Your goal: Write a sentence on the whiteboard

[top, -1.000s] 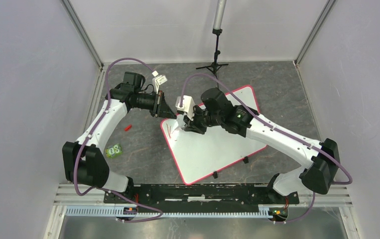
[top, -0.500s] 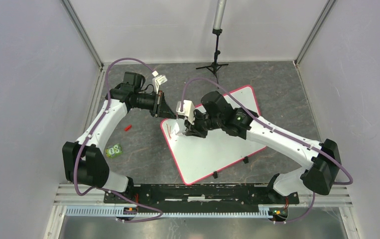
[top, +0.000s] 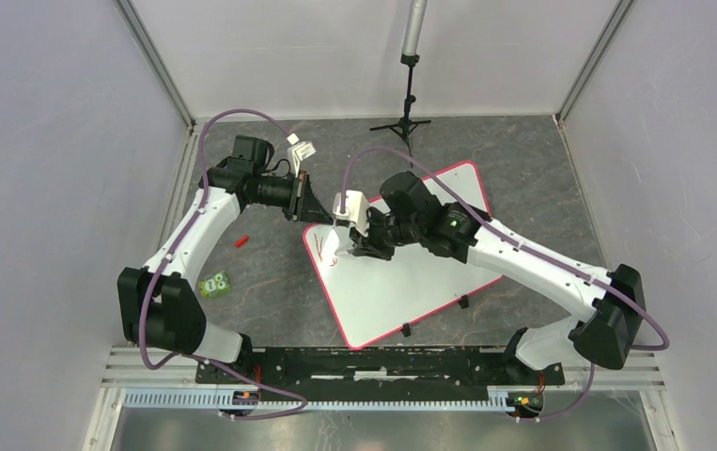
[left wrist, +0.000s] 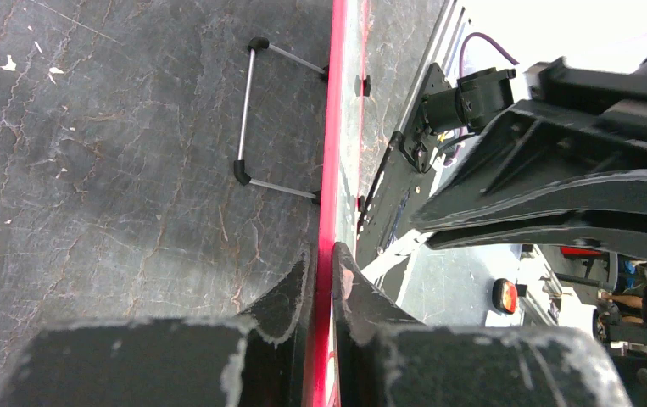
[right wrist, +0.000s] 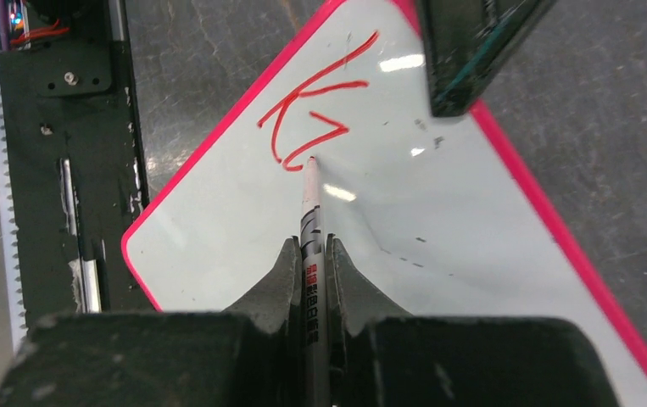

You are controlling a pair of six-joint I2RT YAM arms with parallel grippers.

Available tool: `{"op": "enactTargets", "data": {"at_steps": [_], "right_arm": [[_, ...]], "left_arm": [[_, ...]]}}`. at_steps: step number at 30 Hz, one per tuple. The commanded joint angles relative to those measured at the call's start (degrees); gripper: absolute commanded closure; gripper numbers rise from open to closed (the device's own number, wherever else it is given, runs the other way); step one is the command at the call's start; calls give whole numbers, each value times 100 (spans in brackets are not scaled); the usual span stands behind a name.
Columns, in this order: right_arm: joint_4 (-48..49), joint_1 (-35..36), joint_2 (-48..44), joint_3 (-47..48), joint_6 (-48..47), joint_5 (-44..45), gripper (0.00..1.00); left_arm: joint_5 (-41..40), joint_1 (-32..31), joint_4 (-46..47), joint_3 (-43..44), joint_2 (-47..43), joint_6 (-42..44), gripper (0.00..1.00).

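Now, at left, the left gripper (left wrist: 321, 254) pinches narrowly on the red rim of the whiteboard (top: 401, 282), which lies angled at mid-table. Further right, the right gripper (right wrist: 311, 254), closed on a marker (right wrist: 310, 203), has slid slightly nearer, lengthening the sentence (right wrist: 311, 119) (only a "K" and a hook so far). From above, the wrist hides the tip and the strokes are too small to read.

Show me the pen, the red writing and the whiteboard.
Pen (right wrist: 312, 222): right wrist view, on its barrel.
Writing (right wrist: 320, 80): right wrist view, on the long red stroke.
Whiteboard (top: 401, 282): top view, on its bare white face.
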Motion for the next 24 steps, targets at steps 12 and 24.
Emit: {"op": "enactTargets", "data": {"at_steps": [12, 24], "right_arm": [[268, -26, 264, 883, -14, 241, 100], [181, -26, 204, 674, -37, 297, 100]], "left_arm": [[57, -14, -74, 43, -188, 101, 98], [33, -19, -75, 27, -166, 110, 98]]}}
